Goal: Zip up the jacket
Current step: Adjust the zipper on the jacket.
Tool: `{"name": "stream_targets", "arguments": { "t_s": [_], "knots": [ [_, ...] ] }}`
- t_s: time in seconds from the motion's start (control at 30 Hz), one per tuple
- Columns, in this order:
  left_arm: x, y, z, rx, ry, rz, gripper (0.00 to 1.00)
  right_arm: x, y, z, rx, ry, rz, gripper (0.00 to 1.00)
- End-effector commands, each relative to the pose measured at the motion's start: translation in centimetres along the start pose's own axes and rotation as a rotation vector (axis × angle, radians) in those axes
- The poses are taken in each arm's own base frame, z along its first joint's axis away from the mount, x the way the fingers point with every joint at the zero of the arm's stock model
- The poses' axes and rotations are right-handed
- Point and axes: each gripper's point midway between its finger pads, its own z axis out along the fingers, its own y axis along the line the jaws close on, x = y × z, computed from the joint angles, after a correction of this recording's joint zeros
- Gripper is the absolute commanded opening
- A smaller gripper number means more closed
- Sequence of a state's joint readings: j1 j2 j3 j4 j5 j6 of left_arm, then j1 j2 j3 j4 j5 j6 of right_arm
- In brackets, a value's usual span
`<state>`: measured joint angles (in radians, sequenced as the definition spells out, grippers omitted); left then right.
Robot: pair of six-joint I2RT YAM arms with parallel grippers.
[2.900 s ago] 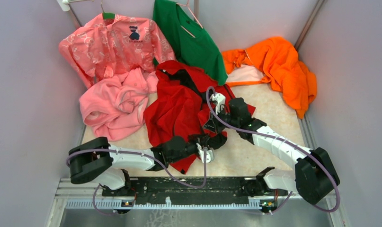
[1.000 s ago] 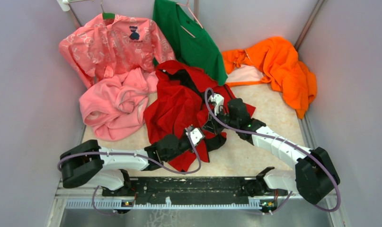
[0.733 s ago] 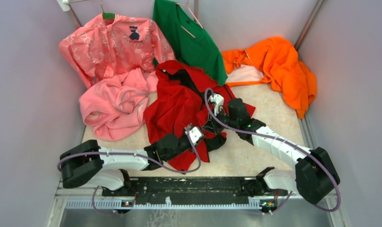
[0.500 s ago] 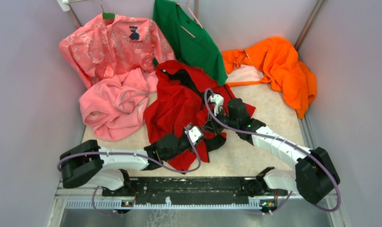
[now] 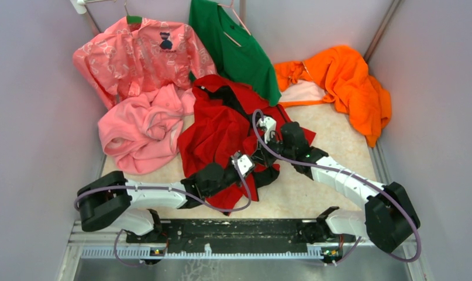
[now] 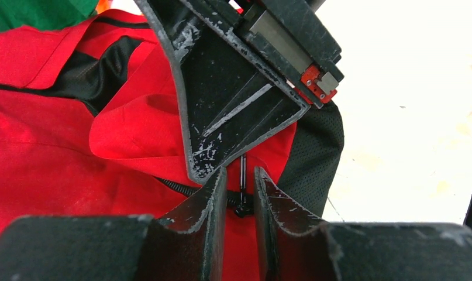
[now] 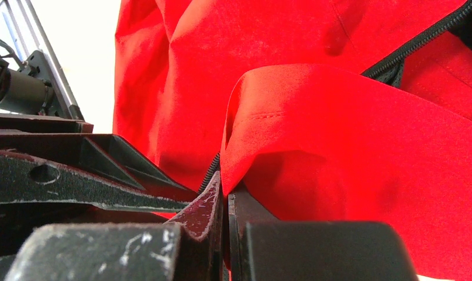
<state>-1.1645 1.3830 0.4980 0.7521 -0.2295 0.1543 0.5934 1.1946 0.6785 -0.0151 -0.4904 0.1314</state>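
The jacket (image 5: pixel 213 129) lies crumpled and open in the middle of the table (image 5: pixel 333 134), its collar toward the far edge and its hem toward the near edge. Dark lining (image 5: pixel 230 96) shows at the collar and again as black mesh at the lower right of the heap. Its dark zipper (image 6: pixel 175 186) runs along a folded front edge low on the garment, and a thin zipper pull (image 6: pixel 243 175) stands up from it.

The left gripper (image 6: pixel 240 193) reaches in from the near left. Its fingers (image 6: pixel 213 202) stand a narrow gap apart with the pull between them, and in the left wrist view a sliver of space shows on either side of the pull. The right gripper (image 7: pixel 226 202) comes from the near right and meets the left one tip to tip. Its jaws are pressed together on a fold of the jacket's red front edge, right beside the zipper teeth.

Around the jacket, a pink fleece garment (image 5: pixel 137 132) lies bunched against its left side. A pink patterned shirt (image 5: pixel 134 58) is spread at the far left corner. A green garment (image 5: pixel 236 52) hangs at the far edge and its lower edge lies under the jacket's collar. An orange garment (image 5: pixel 350 82) is heaped at the far right corner, apart from the jacket.
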Motion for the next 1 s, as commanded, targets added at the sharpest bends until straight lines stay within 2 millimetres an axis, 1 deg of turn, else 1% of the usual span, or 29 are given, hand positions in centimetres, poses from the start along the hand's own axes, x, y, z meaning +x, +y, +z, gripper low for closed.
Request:
{"name": "stream_targets", "arguments": {
  "t_s": [0.0, 0.13, 0.27, 0.33, 0.37, 0.53, 0.7, 0.9, 0.97],
  "knots": [
    [-0.8, -0.4, 0.9, 0.034, 0.006, 0.031, 0.29, -1.5, 0.9, 0.1, -0.03, -0.045, -0.05, 0.0],
    [-0.5, -0.3, 1.1, 0.028, 0.042, 0.057, 0.26, -1.4, 0.9, 0.2, -0.03, -0.043, -0.05, 0.0],
    [-0.6, -0.2, 1.2, 0.027, 0.059, 0.067, 0.12, -1.4, 0.9, 0.2, -0.031, -0.04, -0.05, 0.0],
    [-1.0, -0.1, 1.1, 0.022, 0.049, 0.053, 0.03, -1.4, 0.9, 0.2, -0.03, -0.04, -0.05, 0.0],
    [-1.3, 0.0, 1.0, 0.02, 0.043, 0.041, 0.0, -1.4, 0.9, 0.2, -0.029, -0.04, -0.052, 0.0],
    [-3.1, 0.2, 0.1, 0.023, -0.021, -0.054, 0.0, -1.4, 0.6, 0.2, -0.013, -0.041, -0.061, 0.0],
    [-4.0, 0.7, -1.8, 0.053, -0.111, -0.231, 0.0, -1.6, 0.6, 0.1, -0.008, -0.048, -0.07, 0.0],
    [-4.5, 0.5, -2.9, 0.106, -0.18, -0.419, 0.0, -1.6, 1.1, 0.2, -0.035, -0.052, -0.05, 0.0],
    [-4.4, -0.2, -3.0, 0.149, -0.184, -0.46, 0.0, -1.7, 1.0, 0.2, -0.027, -0.062, -0.035, 0.0]
  ]
}}
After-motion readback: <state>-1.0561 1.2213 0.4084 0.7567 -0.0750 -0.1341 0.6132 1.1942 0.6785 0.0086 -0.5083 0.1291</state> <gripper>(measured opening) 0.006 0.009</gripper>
